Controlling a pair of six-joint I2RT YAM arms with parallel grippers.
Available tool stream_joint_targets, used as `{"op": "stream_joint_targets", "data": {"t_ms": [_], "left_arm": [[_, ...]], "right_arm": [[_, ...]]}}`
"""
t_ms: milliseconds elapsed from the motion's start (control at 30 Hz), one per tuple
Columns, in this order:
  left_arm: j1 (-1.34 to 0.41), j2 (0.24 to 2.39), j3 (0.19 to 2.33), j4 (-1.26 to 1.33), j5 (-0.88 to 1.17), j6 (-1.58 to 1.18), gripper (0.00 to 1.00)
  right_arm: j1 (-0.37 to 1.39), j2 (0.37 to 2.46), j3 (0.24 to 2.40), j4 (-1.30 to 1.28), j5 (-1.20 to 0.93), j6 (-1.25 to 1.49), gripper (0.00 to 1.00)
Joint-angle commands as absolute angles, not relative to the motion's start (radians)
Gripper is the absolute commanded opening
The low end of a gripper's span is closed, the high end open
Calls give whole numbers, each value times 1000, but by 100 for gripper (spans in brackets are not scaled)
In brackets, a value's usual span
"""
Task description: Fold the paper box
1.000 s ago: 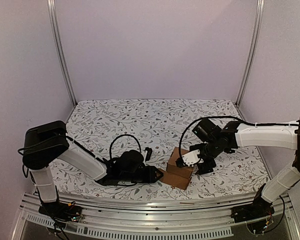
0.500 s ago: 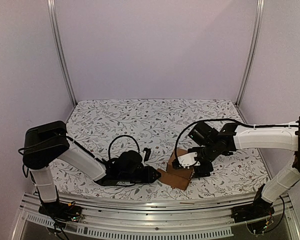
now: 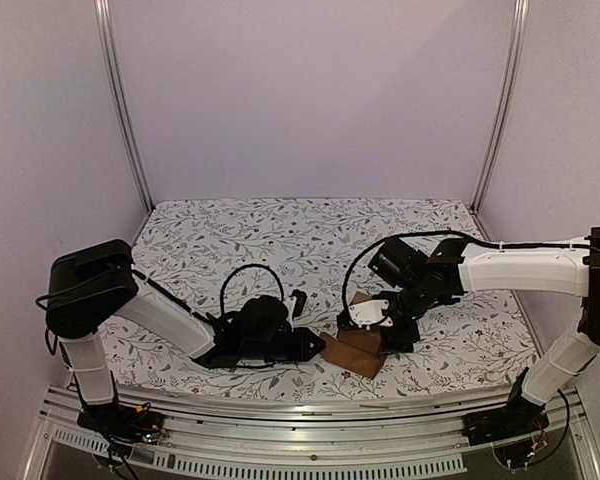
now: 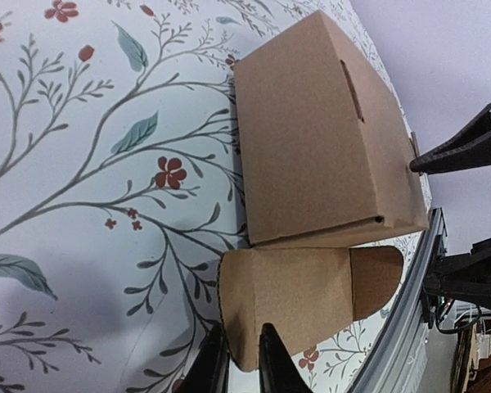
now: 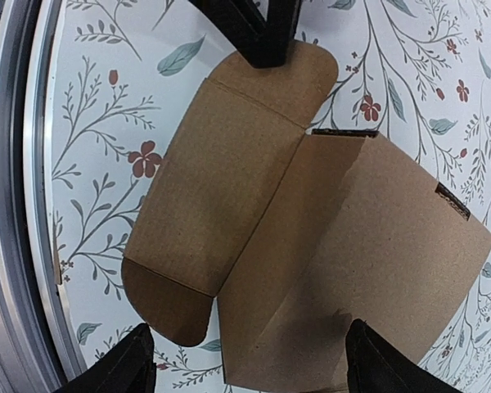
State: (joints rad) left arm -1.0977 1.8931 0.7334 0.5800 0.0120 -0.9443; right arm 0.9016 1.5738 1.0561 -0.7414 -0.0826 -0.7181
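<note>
Right wrist | paper box [image 5: 327, 237] beneath spread right end effector [image 5: 250, 348]

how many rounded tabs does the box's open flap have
2. One tab is at the flap end by the left gripper; the other tab is at the opposite end, nearer the rail. The paper box may hide more.

Soft even light, mild shadows, overhead view slightly grainy, wrist views sharp, edge distortion
</note>
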Motion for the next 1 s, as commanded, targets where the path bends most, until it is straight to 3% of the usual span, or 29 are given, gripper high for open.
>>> {"op": "stream_joint_targets", "data": {"t_ms": [0,200,400,533,667,967], "left_arm": [[-1080,1889,783,508,-26,-879,13],[-1071,1920,854,428,-17,-811,11],[-1056,1952,894,376,-13,-800,8],[-1066,1867,838,338,-76,-866,34],[-1082,1830,817,331,-69,-891,49],[-1082,1936,822,404,35,-1029,55]], "right_arm": [[908,1591,1094,-787,-147,-673,79],[883,1558,1172,-871,-225,-652,80],[722,1574,1254,-971,-316,-700,82],[634,1613,1267,-1007,-316,-757,82],[581,1639,1273,-977,-318,-763,83],[504,1754,1351,-1012,-433,-671,83]]}}
